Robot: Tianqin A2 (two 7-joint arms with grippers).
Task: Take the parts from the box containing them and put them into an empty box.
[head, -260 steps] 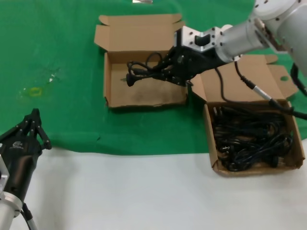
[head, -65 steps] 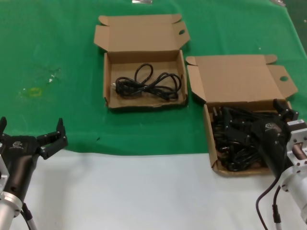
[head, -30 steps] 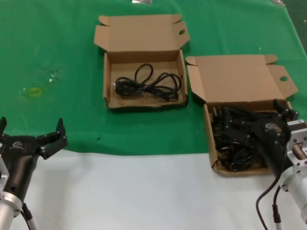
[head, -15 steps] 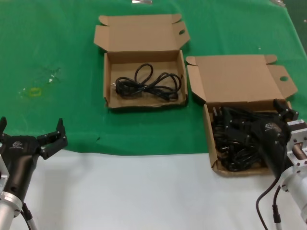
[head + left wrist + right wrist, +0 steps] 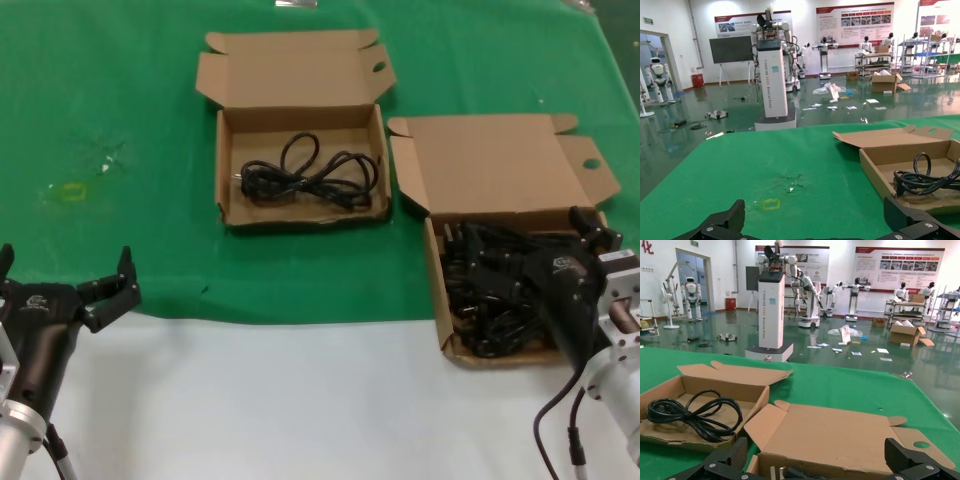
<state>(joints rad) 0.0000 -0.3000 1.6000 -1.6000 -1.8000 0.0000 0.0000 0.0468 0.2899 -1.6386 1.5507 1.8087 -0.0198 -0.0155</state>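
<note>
The box containing the parts (image 5: 437, 300) lies at the right, its tall lid (image 5: 495, 170) folded back and a tangle of black cables (image 5: 478, 322) inside. My right gripper (image 5: 535, 248) hovers open over that pile, holding nothing; in the right wrist view this gripper (image 5: 816, 450) faces the lid (image 5: 840, 435). The other box (image 5: 226, 190), with the short wide lid (image 5: 290, 70), sits farther back and holds one coiled black cable (image 5: 305, 180). My left gripper (image 5: 65, 262) rests open at the near left, apart from both boxes; the left wrist view shows this gripper (image 5: 815, 212) over green mat.
A green mat (image 5: 120, 100) covers the far part of the table, and bare white tabletop (image 5: 300, 400) runs along the near edge. A small yellow mark (image 5: 72, 190) lies on the mat at the left. The two boxes stand close together.
Across the last two seconds nothing moves. Earlier my right gripper carried a cable over the far box; that cable now lies inside it and the gripper is back over the full box. The left gripper has opened.
</note>
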